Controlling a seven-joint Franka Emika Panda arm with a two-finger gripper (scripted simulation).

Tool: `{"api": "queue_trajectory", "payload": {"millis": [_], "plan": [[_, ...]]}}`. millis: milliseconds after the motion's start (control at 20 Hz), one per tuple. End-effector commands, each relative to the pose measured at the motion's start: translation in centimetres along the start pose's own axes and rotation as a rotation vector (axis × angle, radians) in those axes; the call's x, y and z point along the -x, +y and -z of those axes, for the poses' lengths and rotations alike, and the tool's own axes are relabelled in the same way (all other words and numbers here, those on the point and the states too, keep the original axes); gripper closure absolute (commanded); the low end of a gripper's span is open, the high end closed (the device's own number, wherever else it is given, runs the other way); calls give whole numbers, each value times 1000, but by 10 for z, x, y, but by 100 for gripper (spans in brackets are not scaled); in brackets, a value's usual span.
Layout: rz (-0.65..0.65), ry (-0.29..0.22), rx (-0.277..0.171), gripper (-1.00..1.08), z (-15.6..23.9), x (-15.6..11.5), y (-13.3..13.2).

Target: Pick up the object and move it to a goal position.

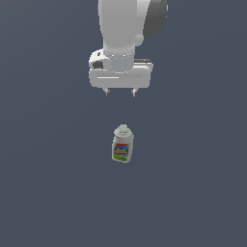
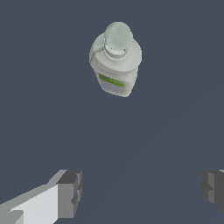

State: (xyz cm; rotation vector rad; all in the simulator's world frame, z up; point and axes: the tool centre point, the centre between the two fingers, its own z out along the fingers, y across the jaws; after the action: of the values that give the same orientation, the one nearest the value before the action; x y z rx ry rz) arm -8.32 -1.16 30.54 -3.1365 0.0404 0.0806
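Nearest in the exterior view stands the cleanser bottle (image 1: pixel 122 144), a small white plastic container resting on the plain dark grey floor (image 1: pixel 53 193). It sits roughly at the middle of the scene, upright or close to it, with its white cap (image 1: pixel 123 129) uppermost. Its label (image 1: pixel 121 151) faces the exterior camera and shows bands of red, blue, yellow and green. Nothing touches the bottle; the floor around it is bare on every side.

From the wrist view the same bottle (image 2: pixel 115 61) is seen from above and at an angle, so the round cap (image 2: pixel 118 36) dominates and only a strip of green from the label (image 2: pixel 111 81) shows below the shoulder.

Farther back in the exterior view, the gripper (image 1: pixel 120 91) hangs above the floor, pointing straight down, well apart from the bottle and roughly in line with it from left to right. Its two short fingertips (image 1: pixel 107 91) poke out below the wide white hand body (image 1: pixel 119 76). The jaws stand spread apart with nothing between them; the wrist view confirms this, showing one grey finger pad (image 2: pixel 70 193) and the other (image 2: pixel 213 189) at opposite sides with only bare floor between.

Above the hand, the thick white arm link (image 1: pixel 123 24) rises out of the exterior view's upper edge, with a dark grey joint cover (image 1: pixel 157 17) on the exterior view's right.
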Motion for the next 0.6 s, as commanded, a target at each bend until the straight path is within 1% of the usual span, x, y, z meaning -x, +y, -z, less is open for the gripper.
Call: {"api": "queue_trajectory", "payload": {"millis": [0, 400, 550], "plan": [[0, 0, 0, -92, 0, 0, 0], [4, -12, 23, -92, 4, 2, 10], [4, -12, 24, -92, 4, 2, 10]]}}
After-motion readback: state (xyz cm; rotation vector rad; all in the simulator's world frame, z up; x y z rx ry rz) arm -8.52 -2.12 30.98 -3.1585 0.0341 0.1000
